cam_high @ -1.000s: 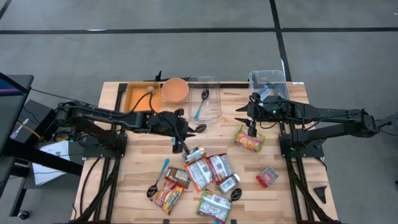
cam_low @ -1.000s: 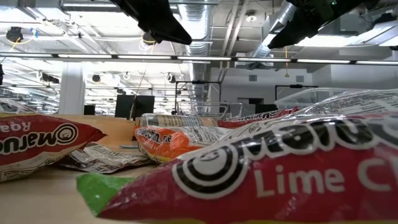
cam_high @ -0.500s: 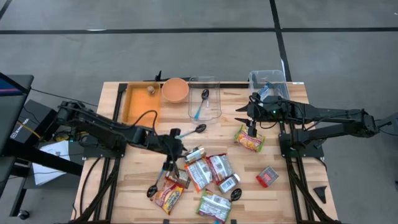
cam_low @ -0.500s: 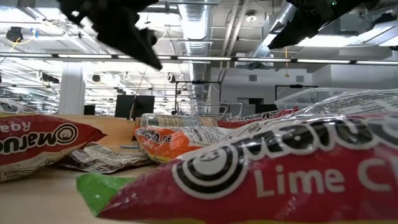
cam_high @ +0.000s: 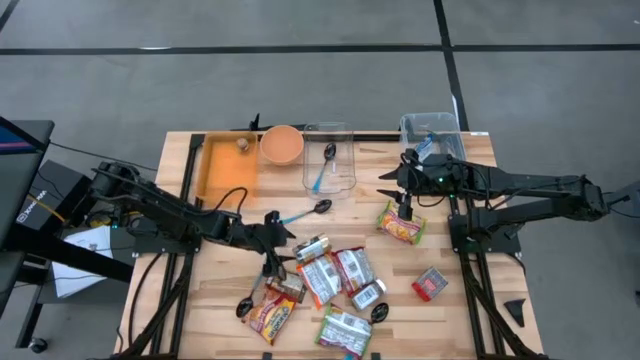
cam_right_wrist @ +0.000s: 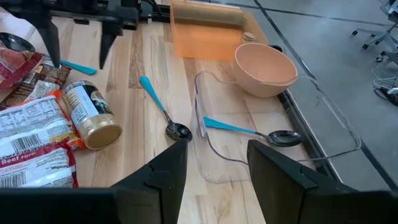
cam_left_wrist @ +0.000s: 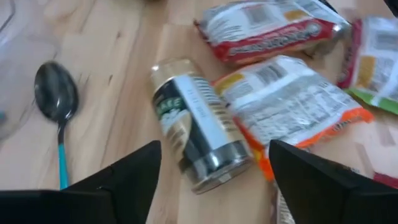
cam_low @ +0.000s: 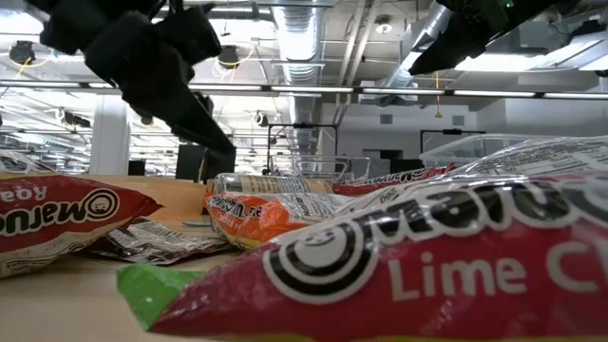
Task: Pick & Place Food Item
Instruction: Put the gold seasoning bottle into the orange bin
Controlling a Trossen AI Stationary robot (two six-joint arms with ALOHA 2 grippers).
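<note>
Blurred can between spread left fingers.

Two black arms, long thin links, thick round joints. Black cables loop beside left arm. Left hand: two flat black pointed fingers. Right hand: same black fingers, small green light near wrist.

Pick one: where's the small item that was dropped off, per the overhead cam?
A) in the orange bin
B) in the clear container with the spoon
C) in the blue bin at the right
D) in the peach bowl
A: a small round item lies at the far end of the orange bin, apart from the bowl.
</note>
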